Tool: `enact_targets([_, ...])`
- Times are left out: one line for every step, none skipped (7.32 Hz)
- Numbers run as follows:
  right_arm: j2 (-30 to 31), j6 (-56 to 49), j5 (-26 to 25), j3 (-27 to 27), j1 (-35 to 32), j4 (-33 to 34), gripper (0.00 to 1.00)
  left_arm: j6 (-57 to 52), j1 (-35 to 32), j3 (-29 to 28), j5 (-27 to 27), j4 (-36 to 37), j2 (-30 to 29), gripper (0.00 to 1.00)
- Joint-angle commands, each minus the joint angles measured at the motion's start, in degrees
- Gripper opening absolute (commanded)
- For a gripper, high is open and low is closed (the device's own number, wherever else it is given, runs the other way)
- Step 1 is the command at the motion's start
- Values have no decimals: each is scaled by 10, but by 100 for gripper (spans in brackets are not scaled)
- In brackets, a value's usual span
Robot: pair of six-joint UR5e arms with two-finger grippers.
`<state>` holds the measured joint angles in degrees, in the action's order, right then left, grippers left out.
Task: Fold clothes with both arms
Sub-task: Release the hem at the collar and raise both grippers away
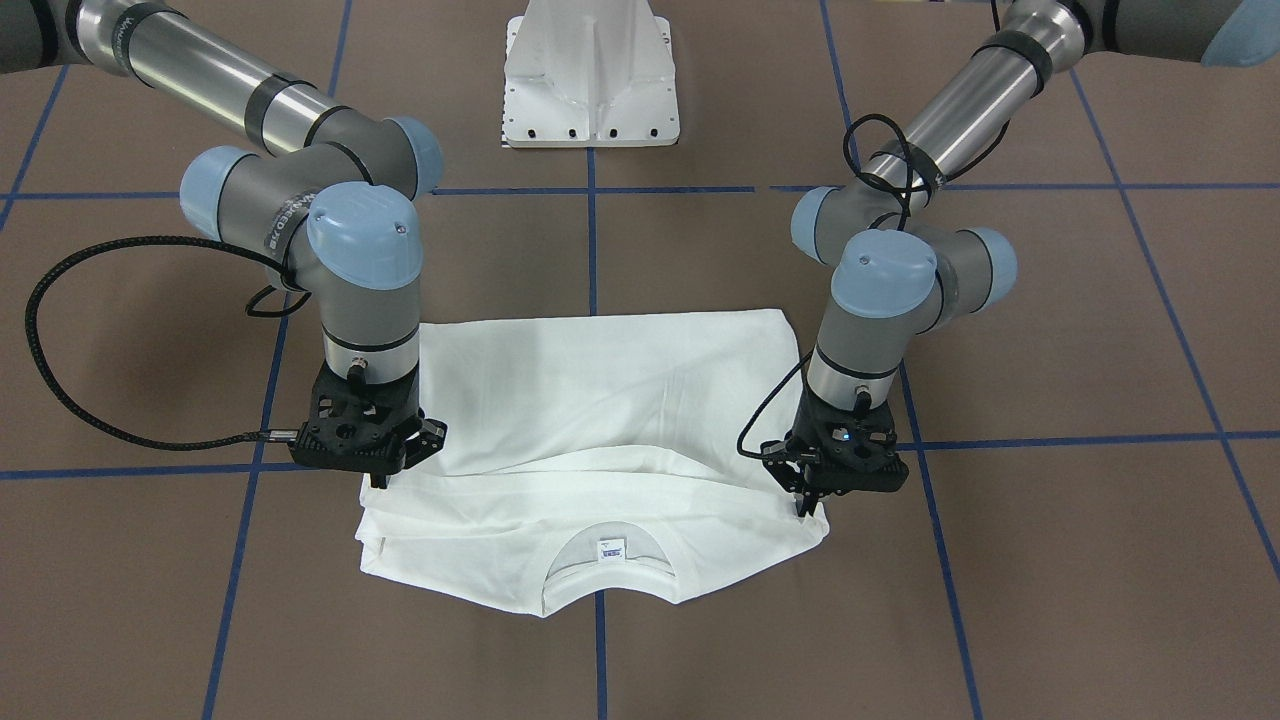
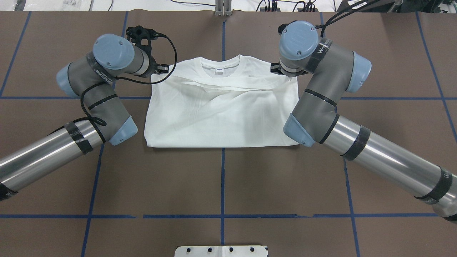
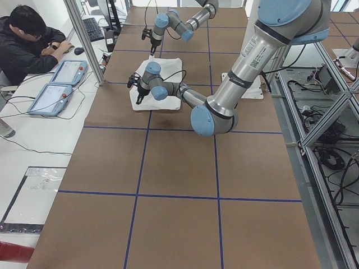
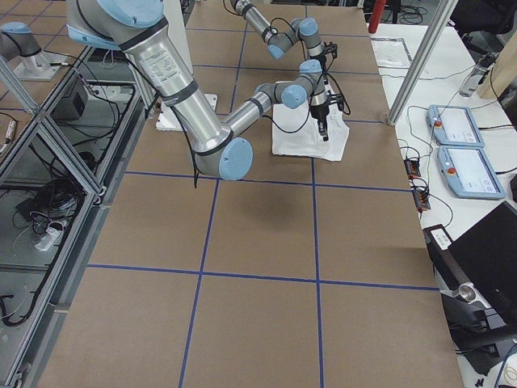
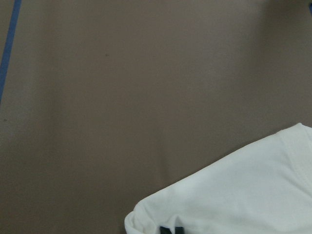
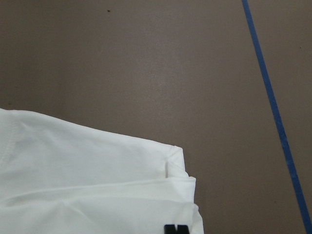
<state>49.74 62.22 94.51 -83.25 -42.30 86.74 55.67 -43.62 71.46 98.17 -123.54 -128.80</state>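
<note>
Soft white cotton shirt (image 1: pixel 600 390), folded rectangular, lies mid-frame; black left gripper (image 1: pixel 806 505) and black right gripper (image 1: pixel 383 480) each clench a wrinkled shoulder corner.

We look steeply down on the table (image 1: pixel 150 600) from its two long edges, facing each other; both views share the shirt (image 2: pixel 221 114). Two end cameras look along the table from afar. Our wrist cameras sit close over shirt corners.
</note>
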Motion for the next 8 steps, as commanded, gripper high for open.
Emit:
enact_targets([2, -7, 0, -1, -18, 0, 0, -1, -2, 3, 0, 0, 0, 0])
enact_targets([2, -28, 0, 0, -28, 0, 0, -19, -6, 3, 0, 1, 0, 0])
enact_targets([2, -29, 0, 1, -34, 0, 0, -28, -12, 3, 0, 1, 0, 0])
enact_targets([2, -30, 0, 0, -36, 0, 0, -28, -16, 3, 0, 2, 0, 0])
enact_targets([2, -29, 0, 1, -38, 0, 0, -28, -18, 3, 0, 2, 0, 0])
enact_targets([2, -29, 0, 2, -38, 0, 0, -28, -19, 3, 0, 2, 0, 0])
enact_targets([1, -24, 0, 3, -37, 0, 41, -28, -19, 3, 1, 1, 0, 21])
enact_targets([-2, -23, -5, 13, -30, -10, 99, -37, -19, 7, 2, -13, 9, 99])
